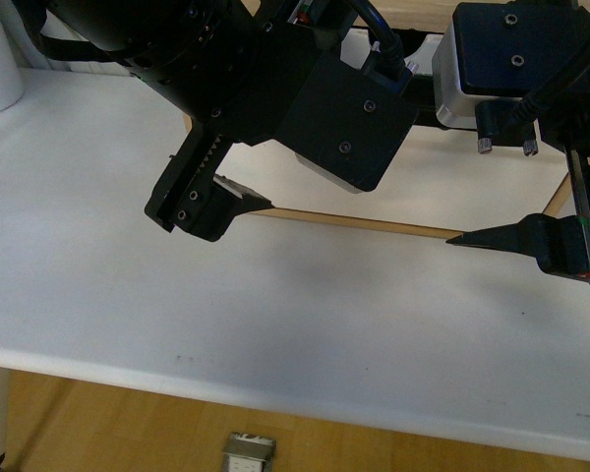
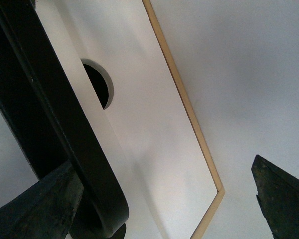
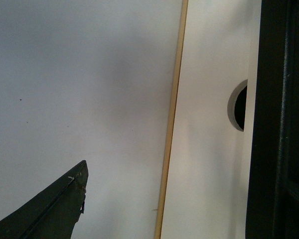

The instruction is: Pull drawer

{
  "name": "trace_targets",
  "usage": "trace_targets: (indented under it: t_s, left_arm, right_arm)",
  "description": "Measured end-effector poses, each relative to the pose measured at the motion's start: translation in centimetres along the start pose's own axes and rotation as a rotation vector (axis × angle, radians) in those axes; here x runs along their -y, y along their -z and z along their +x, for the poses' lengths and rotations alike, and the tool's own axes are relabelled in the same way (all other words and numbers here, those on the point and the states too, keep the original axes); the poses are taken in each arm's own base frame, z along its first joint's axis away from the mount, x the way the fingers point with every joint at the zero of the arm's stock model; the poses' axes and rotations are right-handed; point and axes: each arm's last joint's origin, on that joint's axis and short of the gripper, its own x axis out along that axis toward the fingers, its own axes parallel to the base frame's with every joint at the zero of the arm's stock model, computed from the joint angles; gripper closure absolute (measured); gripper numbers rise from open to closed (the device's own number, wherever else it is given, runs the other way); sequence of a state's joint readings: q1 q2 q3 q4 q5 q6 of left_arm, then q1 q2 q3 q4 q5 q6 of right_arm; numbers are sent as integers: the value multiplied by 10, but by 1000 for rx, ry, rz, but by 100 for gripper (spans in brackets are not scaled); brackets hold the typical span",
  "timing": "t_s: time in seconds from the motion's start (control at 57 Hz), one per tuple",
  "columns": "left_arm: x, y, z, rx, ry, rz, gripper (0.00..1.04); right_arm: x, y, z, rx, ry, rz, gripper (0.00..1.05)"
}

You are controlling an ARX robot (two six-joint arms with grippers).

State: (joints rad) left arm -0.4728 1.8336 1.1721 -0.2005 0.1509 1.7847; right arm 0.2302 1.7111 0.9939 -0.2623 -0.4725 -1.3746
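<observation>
Desk (image 1: 275,315) fills your front view, white and wide. On it the drawer (image 2: 154,114) lies under both arms, its thin wood edge running between them. Your left gripper (image 2: 162,164) is spread wide, with one finger beside the black handle (image 2: 65,124) and the other out past the wood edge. Your right gripper (image 1: 511,239) shows one finger only, so its width cannot be told. The half-round notch (image 2: 97,87) sits right by the handle.

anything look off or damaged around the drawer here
Nothing looks spilled or broken on the drawer. One oddity: the right gripper has a visible fingertip with a ragged, chipped-looking edge and a pale fleck.
</observation>
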Motion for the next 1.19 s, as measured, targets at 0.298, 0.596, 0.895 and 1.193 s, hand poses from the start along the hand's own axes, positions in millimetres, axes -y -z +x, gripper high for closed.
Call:
trace_targets:
  t_s: [0.298,0.596,0.895,1.193]
  left_arm:
    - [3,-1,-5,-8,17,-1,6]
    - [14,-4,-15,-5,32,1,6]
    - [31,-11,-31,5,58,14,6]
    - [46,-17,-45,17,81,44,6]
  right_arm:
    - [-1,-1,-1,0,-7,1,9]
    - [-11,-5,-9,1,-49,14,9]
    - [-29,-13,-20,4,-96,8,9]
    - [-48,-23,-28,9,-135,4,9]
